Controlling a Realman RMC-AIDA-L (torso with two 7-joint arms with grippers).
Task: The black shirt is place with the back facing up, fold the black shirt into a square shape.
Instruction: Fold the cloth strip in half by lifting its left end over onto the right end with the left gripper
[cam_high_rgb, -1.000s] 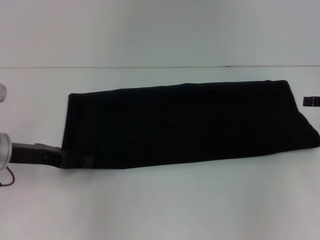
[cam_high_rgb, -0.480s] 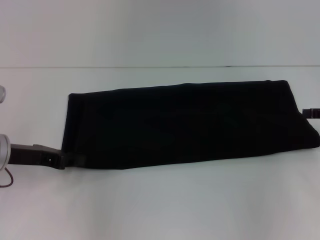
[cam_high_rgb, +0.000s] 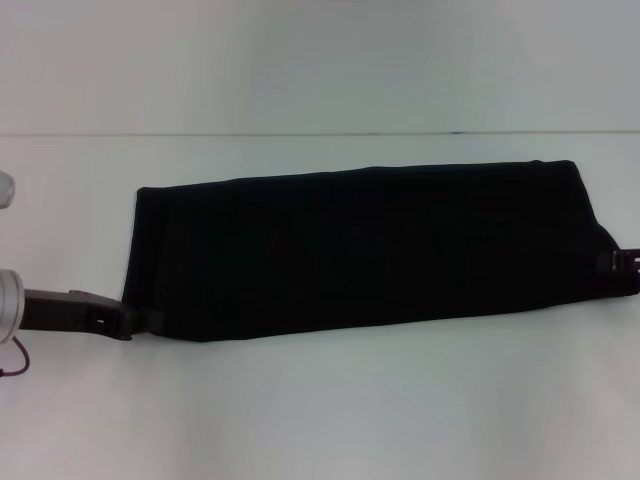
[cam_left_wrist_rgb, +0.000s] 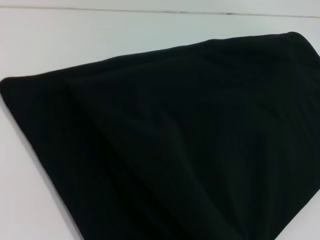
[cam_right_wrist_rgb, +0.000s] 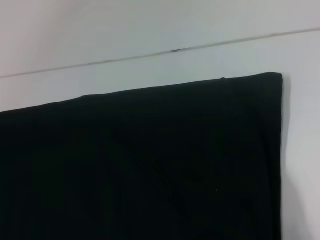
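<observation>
The black shirt (cam_high_rgb: 370, 245) lies on the white table (cam_high_rgb: 350, 410) as a long band running left to right. My left gripper (cam_high_rgb: 142, 320) is low at the band's near left corner, touching the cloth edge. At the band's right end my right gripper (cam_high_rgb: 622, 262) shows only as a small dark piece by the frame edge, against the cloth. The left wrist view is mostly filled by the shirt (cam_left_wrist_rgb: 190, 140) with soft creases. The right wrist view shows the shirt (cam_right_wrist_rgb: 140, 165) with a straight far edge and a square corner.
Bare white table surrounds the cloth, with a wide strip in front of it. The table's far edge (cam_high_rgb: 300, 134) meets a pale wall behind. A red cable (cam_high_rgb: 15, 360) hangs by my left arm.
My right gripper has moved nearer along the shirt's right end, from beside the far corner to the near corner. My left gripper has drawn back slightly to the left at the near left corner.
</observation>
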